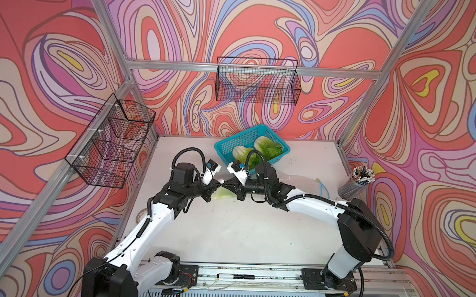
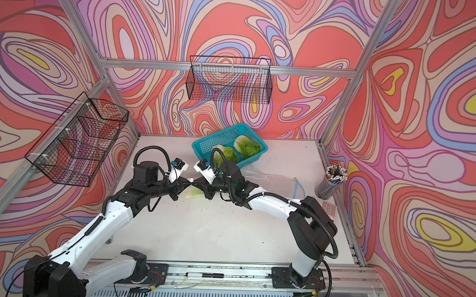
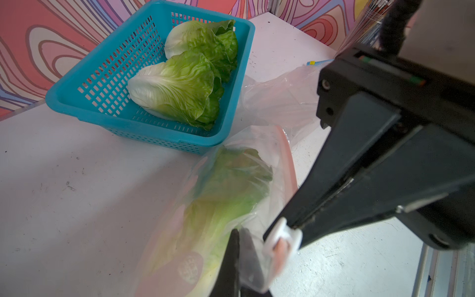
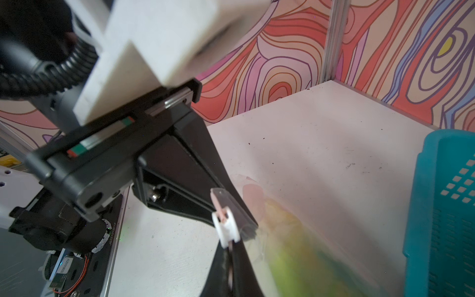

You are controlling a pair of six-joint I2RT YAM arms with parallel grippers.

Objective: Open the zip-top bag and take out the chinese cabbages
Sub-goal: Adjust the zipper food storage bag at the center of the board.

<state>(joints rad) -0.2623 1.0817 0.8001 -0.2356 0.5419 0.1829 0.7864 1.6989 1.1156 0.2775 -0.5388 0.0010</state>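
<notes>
- Chinese cabbages (image 3: 177, 87): two crinkly green heads with smooth white bases lie in the perforated teal plastic basket (image 3: 84, 84). A third head (image 3: 226, 195) sits in the zip-top bag (image 3: 259, 138) just beside that basket.
- The bag is clear, crumpled film with a pink zip strip.
- Left gripper (image 3: 236, 239) is clenched on the bag's edge. Right gripper (image 3: 290, 227) pinches the white slider (image 3: 280, 236), right next to it.

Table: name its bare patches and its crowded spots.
Bare: the wide table stretch between the zip-top bag and the near rail; the far corners either side of the teal basket. Crowded: bag beside basket, then second bag and pencil cup.
</notes>
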